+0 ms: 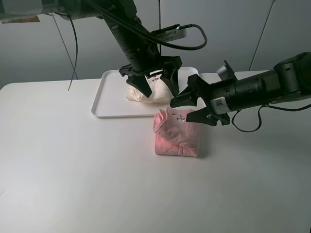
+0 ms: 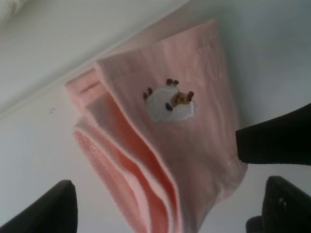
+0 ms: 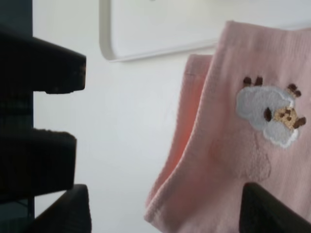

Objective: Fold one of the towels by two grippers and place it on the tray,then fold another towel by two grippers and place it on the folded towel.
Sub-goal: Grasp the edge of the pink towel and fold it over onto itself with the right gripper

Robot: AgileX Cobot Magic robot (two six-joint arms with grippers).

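The white table (image 1: 73, 174) fills the lower part of the frame, and the white tray (image 1: 109, 97) lies at the upper middle with one cream towel (image 1: 153, 92) already folded on it. The pink towel (image 1: 177, 133), one only, lies folded on the table just below the tray's lower right corner, so there are two towels and one tray. The left gripper (image 1: 154, 86) hangs over the cream towel with its jaws wide and empty; the right gripper (image 1: 197, 107) is at the pink towel's upper right edge, also wide and holding nothing. I judge the next step is lifting: both grippers should pinch all layers at opposite edges together, so that the fold with the small embroidered sheep (image 3: 269, 116) does not open.
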